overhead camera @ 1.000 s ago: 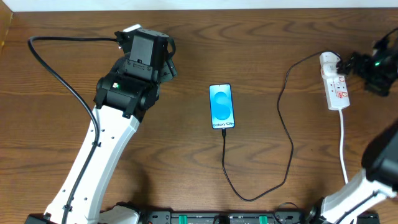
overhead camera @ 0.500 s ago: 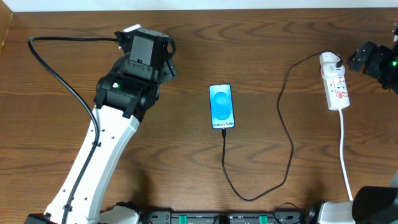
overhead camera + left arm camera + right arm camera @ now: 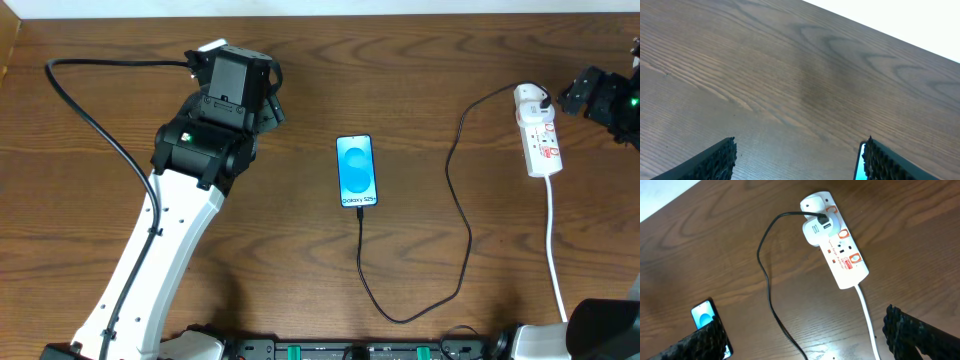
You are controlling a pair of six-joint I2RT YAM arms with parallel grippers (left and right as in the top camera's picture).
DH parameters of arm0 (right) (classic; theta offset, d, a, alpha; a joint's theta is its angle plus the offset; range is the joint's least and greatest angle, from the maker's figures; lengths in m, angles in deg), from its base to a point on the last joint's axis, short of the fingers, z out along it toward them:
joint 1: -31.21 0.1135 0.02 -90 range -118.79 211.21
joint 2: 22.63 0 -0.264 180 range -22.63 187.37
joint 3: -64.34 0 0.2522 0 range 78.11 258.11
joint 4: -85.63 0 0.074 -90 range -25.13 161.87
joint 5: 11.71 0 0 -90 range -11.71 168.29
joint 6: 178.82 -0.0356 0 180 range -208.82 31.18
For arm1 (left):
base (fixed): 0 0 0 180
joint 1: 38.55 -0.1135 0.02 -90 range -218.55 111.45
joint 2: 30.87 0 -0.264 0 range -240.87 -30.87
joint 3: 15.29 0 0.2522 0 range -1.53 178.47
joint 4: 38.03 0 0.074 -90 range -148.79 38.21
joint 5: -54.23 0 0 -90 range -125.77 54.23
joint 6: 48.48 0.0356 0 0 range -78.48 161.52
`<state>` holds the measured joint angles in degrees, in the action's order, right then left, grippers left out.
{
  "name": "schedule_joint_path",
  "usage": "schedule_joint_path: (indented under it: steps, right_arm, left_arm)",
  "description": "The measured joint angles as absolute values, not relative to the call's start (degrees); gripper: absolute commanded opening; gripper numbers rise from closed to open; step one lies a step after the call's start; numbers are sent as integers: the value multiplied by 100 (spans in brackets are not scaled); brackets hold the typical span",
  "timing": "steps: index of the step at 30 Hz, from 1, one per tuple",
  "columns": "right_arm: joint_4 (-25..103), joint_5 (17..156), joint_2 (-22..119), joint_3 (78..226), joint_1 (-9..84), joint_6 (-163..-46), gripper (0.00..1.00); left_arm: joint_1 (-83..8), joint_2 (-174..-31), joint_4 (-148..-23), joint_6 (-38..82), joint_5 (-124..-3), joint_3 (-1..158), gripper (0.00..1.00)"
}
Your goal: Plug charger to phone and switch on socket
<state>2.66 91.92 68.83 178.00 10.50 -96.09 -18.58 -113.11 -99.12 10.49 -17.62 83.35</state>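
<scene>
On the table point(image 3: 300, 250), the phone point(image 3: 357, 171) glows cyan, charger point(image 3: 361, 245) touching its edge.

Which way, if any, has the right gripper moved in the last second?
Yes. The right gripper pulled rightward, away from the socket, then held still for the last half second.

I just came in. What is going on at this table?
Two robot arms are working on charging a phone. The phone lies in the middle with its screen lit. The charger appears plugged into its lower edge and runs to the socket. The right claw hovers open near the socket's plug end, touching nothing. The left claw is open and holds nothing. Whether the socket is switched on is unclear.
</scene>
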Motion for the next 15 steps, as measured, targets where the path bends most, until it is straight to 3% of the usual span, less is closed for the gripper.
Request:
schedule_joint_path:
  steps: [15]
  right_arm:
    - [268,9192,6883,17800,1050,-9609,99]
  left_arm:
    - [-1858,-11309,-10089,1049,-1762,8335,81]
